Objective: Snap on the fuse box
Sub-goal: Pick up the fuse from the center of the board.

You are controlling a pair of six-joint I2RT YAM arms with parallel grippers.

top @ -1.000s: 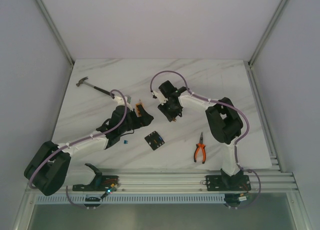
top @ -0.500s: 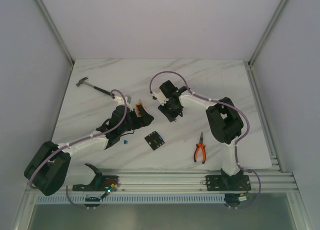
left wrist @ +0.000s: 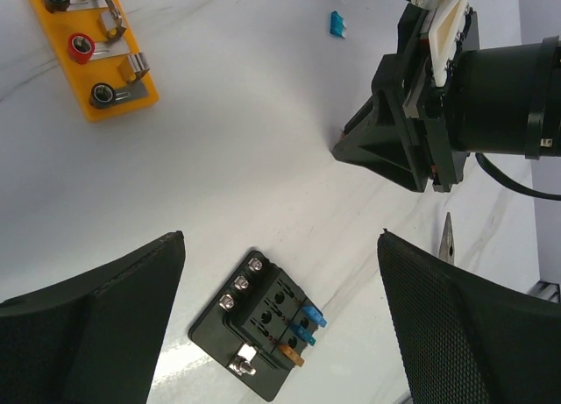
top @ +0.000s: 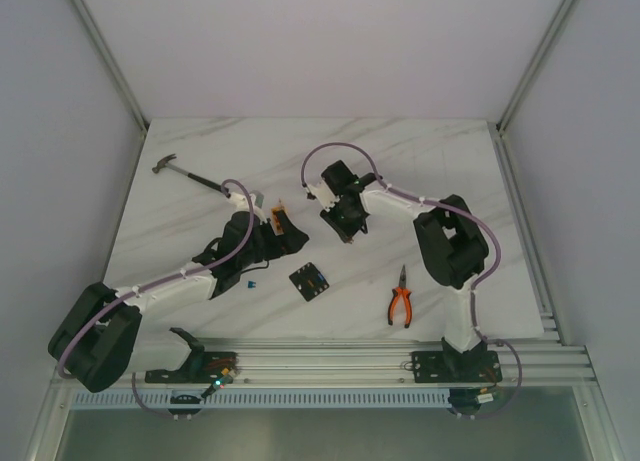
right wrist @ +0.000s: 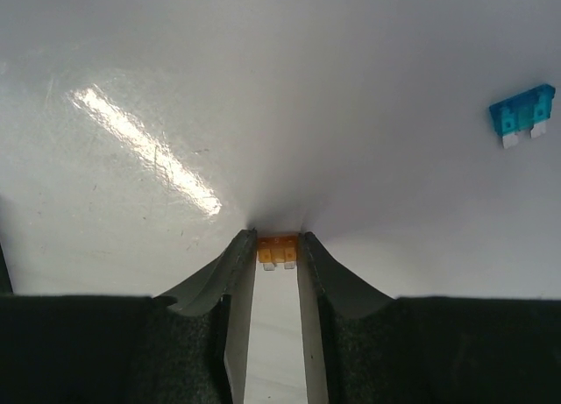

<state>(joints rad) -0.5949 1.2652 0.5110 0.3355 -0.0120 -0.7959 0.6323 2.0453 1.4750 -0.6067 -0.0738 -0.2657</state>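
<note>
The fuse box [top: 310, 280] is a small black square box lying flat on the marble table, with two blue fuses and an orange one in its slots [left wrist: 260, 325]. My left gripper [left wrist: 280, 237] hovers above it, wide open and empty, its fingers on either side of the box in the left wrist view. My right gripper [top: 345, 231] points down at the table farther back. Its fingertips [right wrist: 278, 242] are pressed against both sides of a small orange fuse [right wrist: 277, 249] that lies on the table.
An orange terminal block [top: 279, 218] sits just beyond the left gripper. Loose blue fuses lie near the right gripper [right wrist: 523, 113] and by the left arm [top: 252, 281]. Orange-handled pliers [top: 401, 303] lie front right, and a hammer [top: 185, 171] lies back left.
My right gripper's fingers have narrowed onto the orange fuse and the wrist has shifted slightly to the right. The left arm and the fuse box have not moved.
</note>
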